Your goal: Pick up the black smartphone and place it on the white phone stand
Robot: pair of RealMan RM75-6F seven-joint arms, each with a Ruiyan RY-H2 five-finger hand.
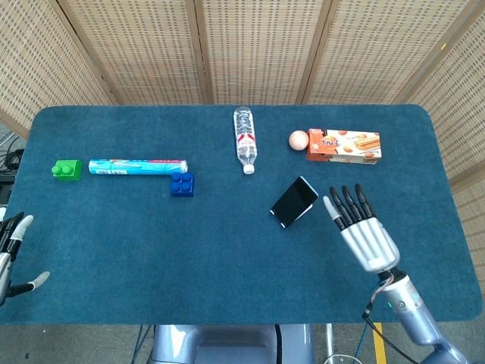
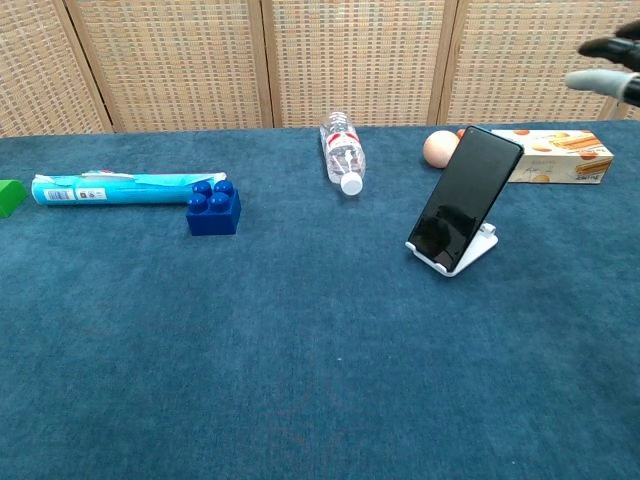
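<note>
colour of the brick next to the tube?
Dark blue brick, touching the tube; clearest in the chest view.

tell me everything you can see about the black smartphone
The black smartphone is a slim rectangular slab with a dark, glossy screen that is off. It leans back, tilted, on the white phone stand, its lower edge seated in the stand's front lip. It sits right of the table's middle, in front of the egg and the snack box. No hand touches it; the right hand is apart from it, fingers spread.
</note>
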